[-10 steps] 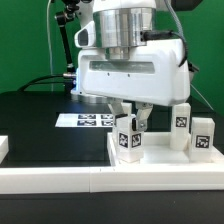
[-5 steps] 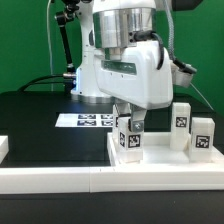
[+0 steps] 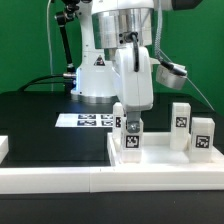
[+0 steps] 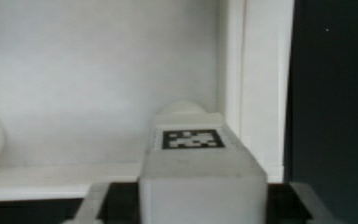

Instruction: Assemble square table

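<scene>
In the exterior view the tool [image 3: 132, 126] had turned since the earlier frame (broad face now edge-on), straddling a leg [image 3: 131, 140] upright on the square slab [image 3: 160, 159] upon the tabletop [image 3: 45, 125]. In the wrist view the leg [image 4: 197, 150] sat between the fingers [image 4: 101, 200]; grip or release, I cannot tell.

Black table [image 3: 40, 125], marker board [image 3: 88, 120], slab [image 3: 160, 160]

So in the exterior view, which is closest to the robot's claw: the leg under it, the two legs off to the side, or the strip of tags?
From the gripper:
1. Leg at the gripper, directly between its fingers.
2. Side legs, to the exterior view's right; the pair is too close to rank separately.
3. Marker board, to the exterior view's left, on the black surface.
</scene>
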You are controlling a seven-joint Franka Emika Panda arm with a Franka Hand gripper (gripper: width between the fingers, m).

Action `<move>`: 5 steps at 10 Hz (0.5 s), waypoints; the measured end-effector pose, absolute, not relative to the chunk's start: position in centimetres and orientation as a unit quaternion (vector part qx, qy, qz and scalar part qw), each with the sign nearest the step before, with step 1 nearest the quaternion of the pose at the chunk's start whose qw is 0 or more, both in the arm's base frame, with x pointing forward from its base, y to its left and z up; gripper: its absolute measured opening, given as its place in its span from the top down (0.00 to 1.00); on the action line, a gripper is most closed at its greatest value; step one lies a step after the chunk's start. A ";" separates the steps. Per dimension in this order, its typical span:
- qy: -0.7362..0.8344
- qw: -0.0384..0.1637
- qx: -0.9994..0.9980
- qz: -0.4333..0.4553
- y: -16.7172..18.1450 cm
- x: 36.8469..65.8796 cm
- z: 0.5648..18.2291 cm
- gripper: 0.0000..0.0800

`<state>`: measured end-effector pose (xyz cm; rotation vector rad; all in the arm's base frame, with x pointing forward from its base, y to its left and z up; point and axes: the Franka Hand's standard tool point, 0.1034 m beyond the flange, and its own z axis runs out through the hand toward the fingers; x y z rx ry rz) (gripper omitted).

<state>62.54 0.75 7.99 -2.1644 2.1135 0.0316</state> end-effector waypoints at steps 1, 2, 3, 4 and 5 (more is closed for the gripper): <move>0.689 0.058 -0.722 0.010 0.8 62.5 8.0 0.54; 0.683 0.055 -0.728 0.012 0.9 62.4 7.9 0.36; 0.665 0.050 -0.744 0.022 1.2 62.3 7.9 0.23; 0.628 0.050 -0.776 0.019 1.3 62.4 7.8 0.23; 0.597 0.052 -0.800 0.014 1.3 62.4 7.8 0.20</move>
